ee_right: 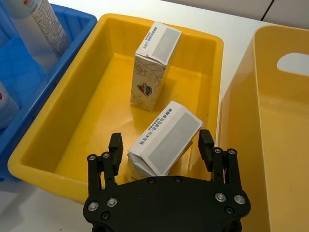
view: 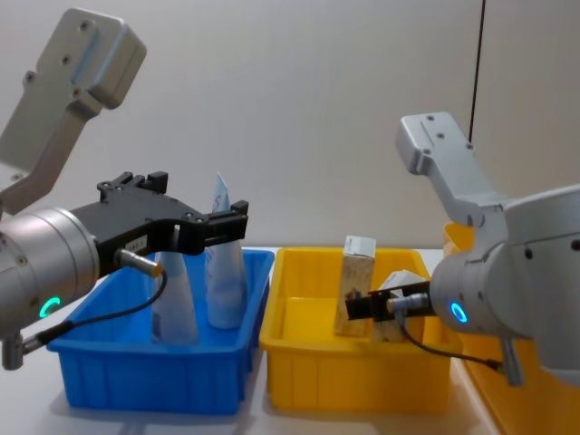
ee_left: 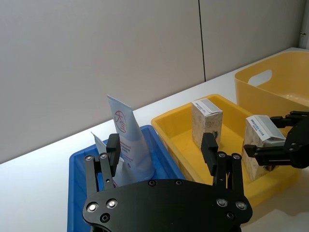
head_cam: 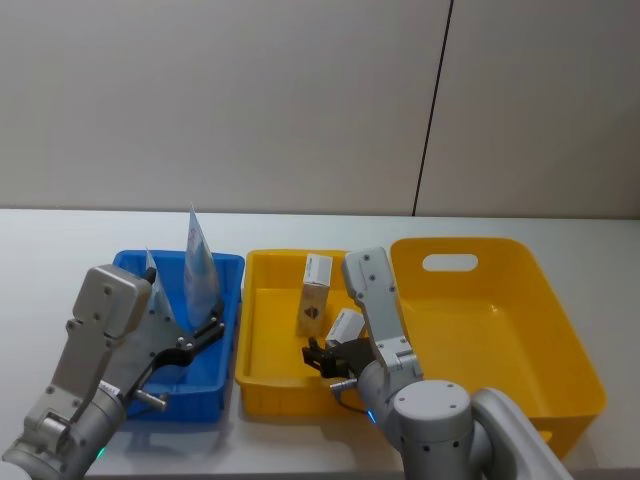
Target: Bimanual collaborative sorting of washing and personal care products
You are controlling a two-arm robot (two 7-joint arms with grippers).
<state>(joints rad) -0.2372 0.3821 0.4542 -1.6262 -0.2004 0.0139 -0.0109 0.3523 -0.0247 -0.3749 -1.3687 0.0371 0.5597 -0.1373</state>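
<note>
Blue tray (head_cam: 200, 405) holds both tubes (head_cam: 200, 270); small yellow tray (head_cam: 270, 390), both cartons (head_cam: 315, 295).
Your left gripper (ee_left: 161, 145) hangs spread wide by the tubes; your right gripper (ee_right: 161, 139) straddles the tilted carton (ee_right: 169, 126), grip unclear.

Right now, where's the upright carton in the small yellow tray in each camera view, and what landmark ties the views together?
Head view: upright carton, centre, toward the tray's back.
Left wrist view: carton right of centre.
Right wrist view: carton in the upper middle.
Chest view: carton right of centre.
Shared landmark: the small yellow tray holding it, with the tilted carton at the right gripper.
</note>
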